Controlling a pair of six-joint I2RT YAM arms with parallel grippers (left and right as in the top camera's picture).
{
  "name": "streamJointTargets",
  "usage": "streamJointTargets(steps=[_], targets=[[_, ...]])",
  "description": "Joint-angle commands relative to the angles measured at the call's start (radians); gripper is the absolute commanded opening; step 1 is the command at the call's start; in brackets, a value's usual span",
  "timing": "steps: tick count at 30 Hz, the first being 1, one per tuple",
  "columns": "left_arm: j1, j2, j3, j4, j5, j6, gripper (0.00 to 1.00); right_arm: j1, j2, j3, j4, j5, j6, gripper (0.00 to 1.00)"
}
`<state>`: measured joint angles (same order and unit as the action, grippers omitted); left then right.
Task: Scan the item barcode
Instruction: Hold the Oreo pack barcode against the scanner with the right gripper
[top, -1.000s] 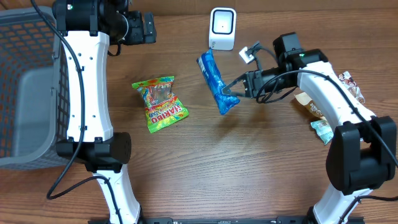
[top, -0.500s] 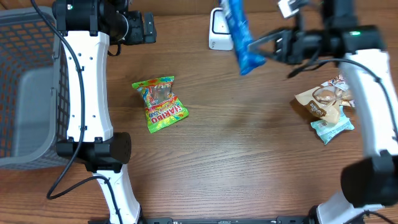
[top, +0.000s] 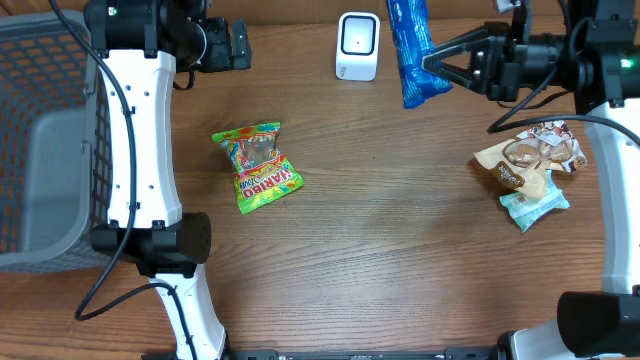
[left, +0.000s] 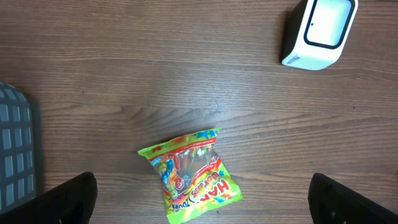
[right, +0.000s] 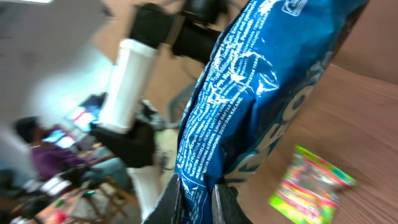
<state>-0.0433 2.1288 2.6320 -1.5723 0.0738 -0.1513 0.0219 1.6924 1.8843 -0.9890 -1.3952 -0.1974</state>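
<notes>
The blue packet (top: 412, 50) carries dense white small print down one side, too fine for you to read in the right wrist view, and large pale lettering that the crinkled foil cuts off. The only brand you can read is "HARIBO", on the green gummy bag (top: 258, 166) lying flat mid-table. The packet is long, glossy and creased, and it is held up off the table; from overhead it appears just right of the white scanner (top: 357, 45), with its upper end out of frame. Your right gripper (top: 430, 62) is pinched tight on the packet's lower end, its arm reaching in from the right along the far edge. Your left gripper (top: 238, 45) hangs with its fingers (left: 68, 199) spread wide, holding nothing, looking down on the gummy bag and the scanner.
</notes>
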Motion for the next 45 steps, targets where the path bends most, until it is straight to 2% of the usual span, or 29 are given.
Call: streamJointTargets(steps=[1,9,12,17,23,32,45], targets=[[0.003,0.01,0.005,0.002,-0.003,-0.003,1.0,0.083,-0.005,0.02,0.002,0.412,0.079,0.04],[0.003,0.01,0.005,0.002,-0.003,-0.003,1.0,0.406,0.087,0.02,0.063,1.474,0.123,0.04],[0.003,0.01,0.006,0.002,-0.003,-0.003,1.0,0.475,0.151,0.02,0.113,1.7,0.111,0.04],[0.003,0.01,0.005,0.002,-0.003,-0.003,1.0,0.534,0.304,0.02,0.214,1.933,0.03,0.04],[0.003,0.01,0.005,0.002,-0.003,-0.003,1.0,0.54,0.463,0.02,0.333,2.047,-0.084,0.04],[0.004,0.01,0.005,0.002,-0.003,-0.003,1.0,0.54,0.572,0.02,0.523,2.019,-0.23,0.04],[0.003,0.01,0.005,0.002,-0.003,-0.003,1.0,0.525,0.597,0.019,0.524,1.986,-0.254,0.04]])
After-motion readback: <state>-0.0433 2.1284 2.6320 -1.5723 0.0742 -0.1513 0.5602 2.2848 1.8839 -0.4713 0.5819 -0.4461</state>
